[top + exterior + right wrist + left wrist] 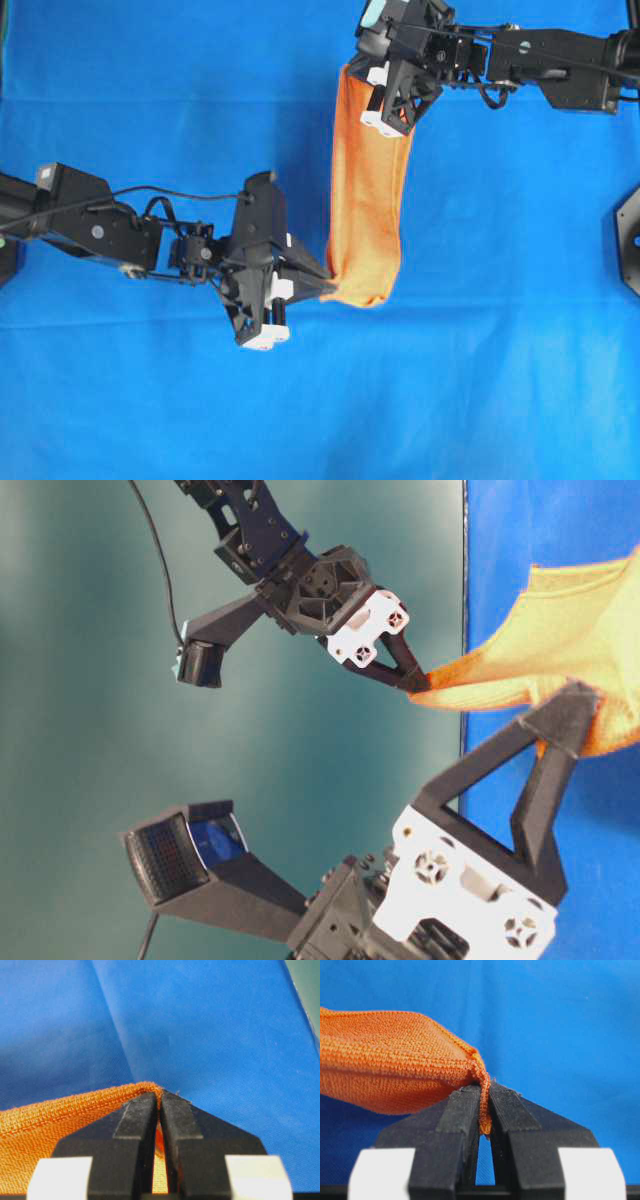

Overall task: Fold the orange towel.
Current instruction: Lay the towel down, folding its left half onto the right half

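Observation:
The orange towel (365, 200) hangs as a long narrow strip, lifted off the table and stretched between my two grippers. My left gripper (333, 286) is shut on its near corner; in the left wrist view the stitched hem sits pinched between the jaws of the left gripper (485, 1091), and the orange towel (385, 1055) bulges away to the left. My right gripper (398, 125) is shut on the far end, where the orange towel (50, 1125) runs leftward from the right gripper (160, 1096). At table level the orange towel (560, 630) spans from the right gripper (422, 685) to the left gripper (570, 725).
A large blue cloth (500, 350) covers the whole table under the towel. A black mount (630, 235) sits at the right edge. Both arms reach in from the sides, the left arm (90, 225) low and the right arm (550, 60) at the far edge.

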Controlling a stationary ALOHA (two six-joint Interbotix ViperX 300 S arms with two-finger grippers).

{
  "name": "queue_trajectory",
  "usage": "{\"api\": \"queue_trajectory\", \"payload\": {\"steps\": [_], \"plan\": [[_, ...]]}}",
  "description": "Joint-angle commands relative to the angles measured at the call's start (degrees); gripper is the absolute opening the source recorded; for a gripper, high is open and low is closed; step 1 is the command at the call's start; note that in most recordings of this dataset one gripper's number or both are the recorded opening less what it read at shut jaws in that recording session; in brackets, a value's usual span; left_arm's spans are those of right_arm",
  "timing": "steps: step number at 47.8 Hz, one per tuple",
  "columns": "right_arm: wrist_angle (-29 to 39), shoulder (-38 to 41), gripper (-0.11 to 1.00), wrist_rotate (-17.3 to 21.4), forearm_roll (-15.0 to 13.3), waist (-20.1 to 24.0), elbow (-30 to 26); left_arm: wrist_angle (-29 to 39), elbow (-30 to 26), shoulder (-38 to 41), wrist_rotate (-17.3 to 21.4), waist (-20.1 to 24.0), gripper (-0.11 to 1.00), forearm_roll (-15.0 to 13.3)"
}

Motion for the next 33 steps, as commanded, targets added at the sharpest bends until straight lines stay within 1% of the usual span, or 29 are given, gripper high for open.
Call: {"api": "queue_trajectory", "payload": {"steps": [1,20,23,28,33], "plan": [[-0.62,-0.53,0.03,0.09,0.09,-0.44,-1.49,-0.35,-0.26,-1.58,-0.53,-1.58,0.01,0.09],[-0.62,0.18,0.03,0.0,0.09,-0.09,-1.49,0.35,-0.79,-1.05,-0.7,-1.23,0.02,0.09],[-0.53,0.18,0.03,-0.18,0.09,0.0,-1.41,0.35,-0.97,-1.05,-0.62,-1.05,0.05,0.09],[-0.44,0.18,0.03,-0.53,0.09,0.18,-1.41,0.35,-1.14,-1.05,-0.62,-1.05,0.18,0.09],[-0.44,0.18,0.04,-0.88,-0.09,0.35,-1.32,0.35,-1.32,-0.97,-0.62,-1.05,0.36,0.09]]}}
